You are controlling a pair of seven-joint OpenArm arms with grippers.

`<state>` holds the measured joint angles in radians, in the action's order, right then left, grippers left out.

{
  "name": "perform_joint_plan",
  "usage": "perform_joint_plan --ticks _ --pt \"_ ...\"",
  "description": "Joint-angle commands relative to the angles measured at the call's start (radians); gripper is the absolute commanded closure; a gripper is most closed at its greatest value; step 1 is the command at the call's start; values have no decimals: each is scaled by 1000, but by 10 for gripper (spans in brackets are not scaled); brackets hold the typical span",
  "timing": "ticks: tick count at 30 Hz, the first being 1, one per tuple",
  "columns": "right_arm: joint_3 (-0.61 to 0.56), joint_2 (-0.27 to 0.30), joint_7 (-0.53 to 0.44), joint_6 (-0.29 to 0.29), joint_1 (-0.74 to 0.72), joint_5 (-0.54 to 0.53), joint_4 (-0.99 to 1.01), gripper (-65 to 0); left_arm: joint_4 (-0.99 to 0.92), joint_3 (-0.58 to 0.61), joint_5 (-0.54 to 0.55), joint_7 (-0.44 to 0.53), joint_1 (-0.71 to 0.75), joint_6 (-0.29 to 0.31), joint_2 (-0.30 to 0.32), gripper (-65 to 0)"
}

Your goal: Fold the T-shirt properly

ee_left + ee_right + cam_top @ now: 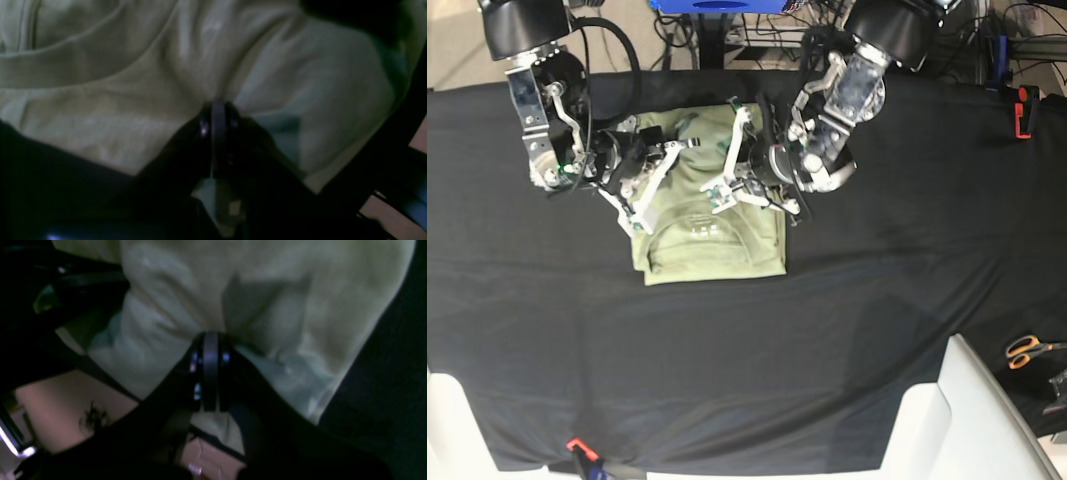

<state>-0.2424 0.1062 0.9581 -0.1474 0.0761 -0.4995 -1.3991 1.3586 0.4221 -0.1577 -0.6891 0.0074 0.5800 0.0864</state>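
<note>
The pale sage-green T-shirt (717, 245) lies folded into a compact rectangle on the black table cloth (877, 300), at the back left of centre. My left gripper (218, 106) is shut, with its tips resting on the shirt; a curved collar seam (66, 63) shows to the upper left. In the base view the left gripper (727, 165) is over the shirt's back right part. My right gripper (210, 336) is shut, and sits over the shirt's back left part (659, 160).
Orange-handled scissors (1027, 350) lie at the right edge. A white angled object (967, 420) stands at the front right. A red clamp (1024, 110) is at the back right, and a small red clip (577, 447) is at the front edge.
</note>
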Motion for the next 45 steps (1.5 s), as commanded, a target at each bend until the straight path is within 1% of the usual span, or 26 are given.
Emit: perform_joint_plan --ticks 1,2,4,7,9,11,12,14,17,19,22,25,27,29,31,33,34,36,40,42,45 --pt "1 14 2 4 -3 11 -26 -2 3 -4 -13 -8 -5 -1 0 0" --pt "-1 17 3 4 0 11 -50 -2 26 -6 -13 -8 -7 -1 2 0" --pt "4 19 23 6 15 11 -116 -2 107 -15 -13 -11 -8 -1 31 0" --pt "4 19 49 6 32 11 -231 -2 227 -65 -13 -28 -11 -2 42 0" --pt "5 26 43 7 52 15 -313 0 292 -101 -13 -100 -39 -2 42 0" --pt "39 54 42 10 69 15 -394 0 348 -131 -13 -151 -48 -2 45 0" --pt "71 56 42 12 87 15 -432 0 382 -151 -13 -160 -47 -2 48 0" --pt "197 59 42 12 126 15 -497 0 414 -214 -7 -169 -14 -2 65 0" --pt "352 60 51 10 146 15 -512 0 408 -266 -13 -169 19 -2 68 0" --pt "426 91 51 9 162 15 -510 0 420 -299 -13 -169 58 -2 72 0" --pt "503 122 9 7 224 15 -515 0 511 -375 -13 -166 159 -2 72 0" --pt "610 115 -81 7 317 15 -515 0 577 -440 -13 -162 285 -1 74 0" --pt "654 109 -101 7 377 15 -518 0 603 -457 -13 -160 368 -1 82 0" --pt "696 111 -46 10 440 15 -560 0 617 -458 -13 -160 458 -1 117 0" --pt "746 111 52 10 491 15 -599 0 618 -458 -12 -156 535 -1 138 0" --pt "786 111 132 10 514 15 -606 0 617 -466 -7 -99 610 -1 141 0" --pt "799 109 155 10 526 15 -606 0 617 -466 -10 -63 642 -1 141 0" --pt "808 112 170 10 568 15 -606 0 615 -466 -12 -7 701 -1 141 0" --pt "792 117 170 6 649 15 -575 0 611 -466 -10 7 796 -2 132 0" --pt "742 126 155 6 669 17 -521 0 592 -466 -7 9 836 -4 120 0" --pt "599 180 63 6 693 17 -412 0 523 -452 -6 13 853 -4 118 0"
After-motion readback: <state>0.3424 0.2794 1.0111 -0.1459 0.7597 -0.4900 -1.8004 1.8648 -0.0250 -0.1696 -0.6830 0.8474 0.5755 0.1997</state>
